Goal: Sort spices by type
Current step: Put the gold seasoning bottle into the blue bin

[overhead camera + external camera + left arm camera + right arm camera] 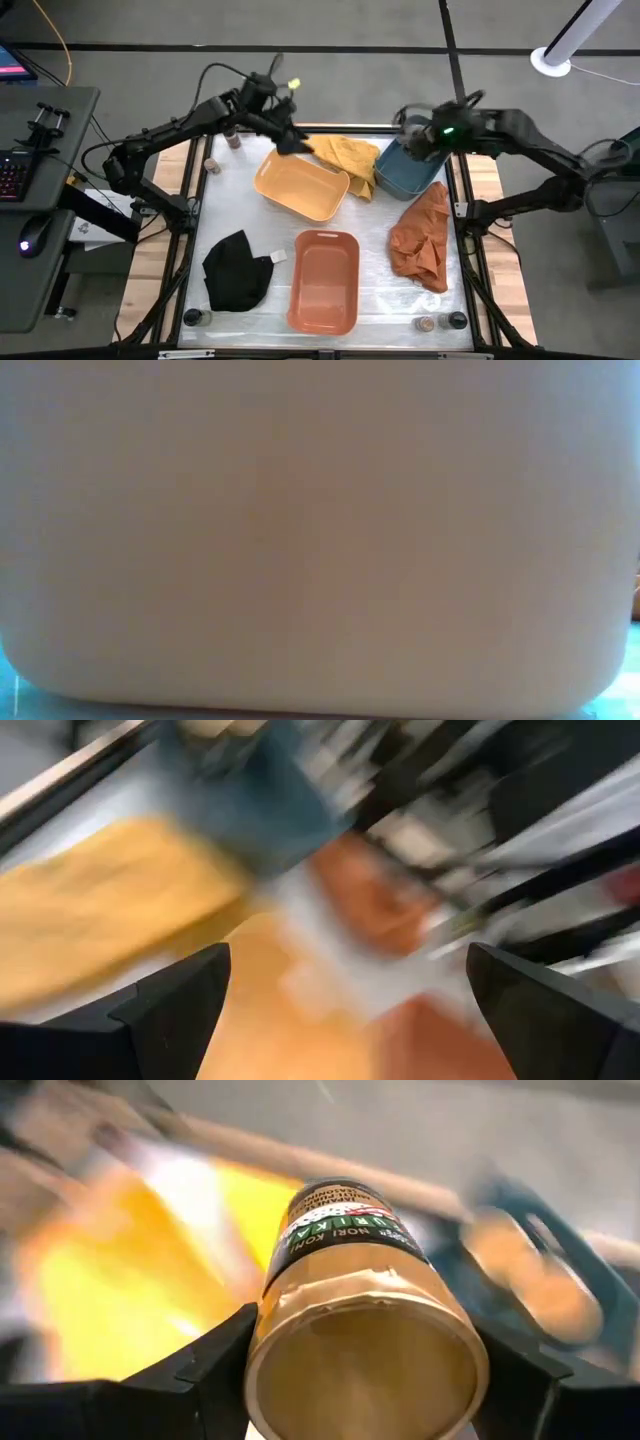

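Observation:
In the right wrist view a spice jar (340,1230) with a pale tan round top and a dark label sits between the fingers of my right gripper (365,1342). That gripper (414,138) hovers over the blue tub (405,175) at the far right. My left gripper (292,142) is open and empty (348,960), above the far edge of the yellow tub (300,188). Other small jars stand on the table: two at the far left (236,140) (211,165), one at the near left (192,317), two at the near right (425,323) (457,320). My right gripper pinches the jar between its two fingers, one on each side of the tan-topped end (268,1325). The jar lies along the fingers, its tan top (365,1375) facing the wrist and its labelled end pointing away. It is lifted clear, above the blue tub.
An orange tub (324,285) stands at the near middle, and its pale wall (320,540) fills the low view. A yellow cloth (352,160) lies between the yellow and blue tubs, an orange cloth (420,238) at the right, a black cloth (236,270) at the near left.

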### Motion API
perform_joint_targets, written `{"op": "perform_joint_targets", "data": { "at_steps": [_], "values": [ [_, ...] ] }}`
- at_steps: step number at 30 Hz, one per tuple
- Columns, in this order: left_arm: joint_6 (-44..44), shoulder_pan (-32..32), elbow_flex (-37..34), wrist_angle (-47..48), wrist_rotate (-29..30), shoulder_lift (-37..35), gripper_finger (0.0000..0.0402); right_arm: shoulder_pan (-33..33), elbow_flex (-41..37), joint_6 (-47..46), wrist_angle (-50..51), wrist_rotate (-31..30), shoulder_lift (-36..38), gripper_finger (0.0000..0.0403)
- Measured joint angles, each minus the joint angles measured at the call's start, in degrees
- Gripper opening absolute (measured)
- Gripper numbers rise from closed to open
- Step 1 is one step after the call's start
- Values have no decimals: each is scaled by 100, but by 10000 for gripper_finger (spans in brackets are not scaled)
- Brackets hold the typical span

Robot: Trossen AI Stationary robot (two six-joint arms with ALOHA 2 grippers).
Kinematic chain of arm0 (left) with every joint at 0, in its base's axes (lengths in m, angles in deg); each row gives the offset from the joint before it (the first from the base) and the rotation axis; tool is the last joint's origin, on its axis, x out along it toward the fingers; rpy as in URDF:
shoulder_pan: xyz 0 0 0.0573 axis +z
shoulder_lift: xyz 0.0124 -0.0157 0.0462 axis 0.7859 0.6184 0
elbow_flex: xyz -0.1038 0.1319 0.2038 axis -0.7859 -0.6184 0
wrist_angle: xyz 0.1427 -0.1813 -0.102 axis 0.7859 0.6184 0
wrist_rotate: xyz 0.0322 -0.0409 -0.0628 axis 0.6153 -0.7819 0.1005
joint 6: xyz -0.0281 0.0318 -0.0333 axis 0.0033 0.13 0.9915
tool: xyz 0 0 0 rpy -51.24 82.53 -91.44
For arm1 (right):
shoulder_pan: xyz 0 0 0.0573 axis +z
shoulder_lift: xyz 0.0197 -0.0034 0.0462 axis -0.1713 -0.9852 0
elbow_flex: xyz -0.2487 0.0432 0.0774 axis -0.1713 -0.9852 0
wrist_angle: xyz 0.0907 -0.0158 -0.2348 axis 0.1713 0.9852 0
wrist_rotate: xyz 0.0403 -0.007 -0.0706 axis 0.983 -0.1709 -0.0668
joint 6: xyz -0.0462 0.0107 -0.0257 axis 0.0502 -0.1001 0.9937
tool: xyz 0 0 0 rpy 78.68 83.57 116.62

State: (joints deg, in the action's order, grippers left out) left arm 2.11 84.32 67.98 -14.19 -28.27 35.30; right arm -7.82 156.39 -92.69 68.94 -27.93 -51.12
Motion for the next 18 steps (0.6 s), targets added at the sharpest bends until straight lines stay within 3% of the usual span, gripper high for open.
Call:
{"op": "perform_joint_targets", "data": {
  "at_steps": [2,4,8,11,18],
  "values": [
    [-458,-111,0,499,595,0,390,-101,-4,-215,804,-11,-323,270],
    [-638,-171,-2,559,781,0,390,-274,-39,-241,994,164,-677,270],
    [-580,-187,-2,-172,522,-145,390,-668,-189,319,736,894,-1400,270],
    [-470,-168,0,-559,271,-401,390,-973,-216,799,982,723,-2080,270],
    [-934,178,-130,65,261,-1510,390,-1507,-212,1283,950,715,-2631,270]
  ]
}}
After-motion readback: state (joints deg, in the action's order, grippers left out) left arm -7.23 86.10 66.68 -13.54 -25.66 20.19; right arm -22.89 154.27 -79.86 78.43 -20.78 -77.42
